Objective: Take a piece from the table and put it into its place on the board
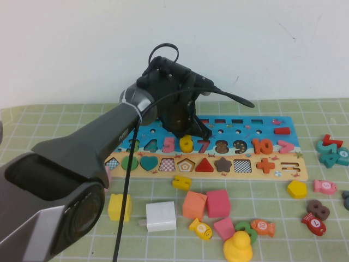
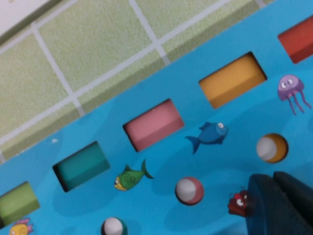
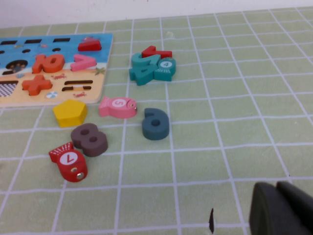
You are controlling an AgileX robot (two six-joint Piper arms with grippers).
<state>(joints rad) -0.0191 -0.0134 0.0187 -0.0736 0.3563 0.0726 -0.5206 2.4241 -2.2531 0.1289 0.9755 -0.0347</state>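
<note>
The yellow numeral 6 (image 1: 186, 143) lies in the board's (image 1: 283, 170) number row, between the pink 5 and the red 7. My left gripper (image 1: 192, 131) hovers just above and behind it, over the blue part. In the left wrist view the left gripper (image 2: 279, 205) is shut and empty over the blue board (image 2: 161, 186); the 6 is out of that view. My right gripper (image 3: 282, 210) is shut and empty above the green mat (image 3: 205, 161), right of the board, and is not in the high view.
In front of the board lie a small yellow piece (image 1: 181, 182), a yellow cube (image 1: 119, 207), a white block (image 1: 161, 216), orange and pink cubes, a yellow duck (image 1: 238, 246) and fish pieces. On the right lie a yellow pentagon (image 3: 70, 112), a brown 8 (image 3: 89, 139), a dark blue-grey 9 and teal numerals (image 3: 151, 66).
</note>
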